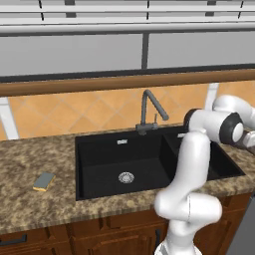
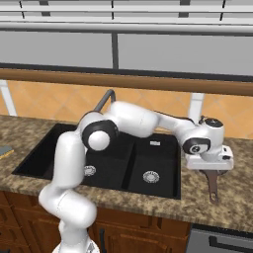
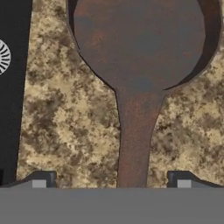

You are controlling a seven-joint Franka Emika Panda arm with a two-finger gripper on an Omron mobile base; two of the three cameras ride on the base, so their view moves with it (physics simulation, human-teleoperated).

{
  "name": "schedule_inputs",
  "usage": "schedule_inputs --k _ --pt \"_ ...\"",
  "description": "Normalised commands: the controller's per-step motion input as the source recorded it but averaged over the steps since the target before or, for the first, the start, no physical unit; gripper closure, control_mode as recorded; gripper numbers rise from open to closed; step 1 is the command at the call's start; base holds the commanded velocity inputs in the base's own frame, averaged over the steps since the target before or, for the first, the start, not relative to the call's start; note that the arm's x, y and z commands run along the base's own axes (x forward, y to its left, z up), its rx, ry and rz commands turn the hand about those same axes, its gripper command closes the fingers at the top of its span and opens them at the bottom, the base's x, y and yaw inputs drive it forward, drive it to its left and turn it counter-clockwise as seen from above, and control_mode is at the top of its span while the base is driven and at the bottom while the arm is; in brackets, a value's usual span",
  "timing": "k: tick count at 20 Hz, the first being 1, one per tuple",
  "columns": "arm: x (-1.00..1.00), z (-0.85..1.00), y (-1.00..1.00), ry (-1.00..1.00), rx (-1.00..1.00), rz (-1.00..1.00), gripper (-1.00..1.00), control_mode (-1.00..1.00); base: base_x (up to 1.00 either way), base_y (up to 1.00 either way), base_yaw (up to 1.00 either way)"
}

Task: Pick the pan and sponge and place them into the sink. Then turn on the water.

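The pan [image 3: 140,41], a round dark brown skillet, lies on the counter right of the sink [image 2: 159,152]; its long handle [image 3: 133,144] runs toward me. My gripper [image 3: 111,180] hovers open over the handle's end, one fingertip [image 3: 43,179] on each side and neither touching it. From the right base view, the hand [image 2: 210,163] hides the pan's bowl and only the handle [image 2: 213,188] sticks out below it. The sponge [image 1: 44,181], yellow with a grey-green face, rests on the counter left of the black double sink [image 1: 99,149]. The dark faucet [image 1: 148,112] stands behind the basins with no water running.
Speckled brown granite counter [image 1: 30,209] surrounds the sink, with its front edge close to the pan handle's end [image 2: 214,200]. A tiled wall and a wooden ledge [image 1: 74,87] rise behind. The sink's right basin [image 3: 11,109] lies just beside the pan.
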Motion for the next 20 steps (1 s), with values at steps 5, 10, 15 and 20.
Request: schedule_inputs --k 5,10,15,20 --pt "0.00 -0.33 -0.05 0.01 0.01 0.00 -1.00 -1.00 0.00 0.00 0.00" --pt "0.08 -0.35 -0.03 0.05 0.00 0.00 -1.00 -1.00 0.00 0.00 0.00" --pt "0.13 -0.31 -0.03 0.08 0.00 0.00 -1.00 -1.00 0.00 0.00 0.00" --pt "0.14 -0.27 -0.20 0.08 0.00 0.00 -1.00 -1.00 0.00 0.00 0.00"
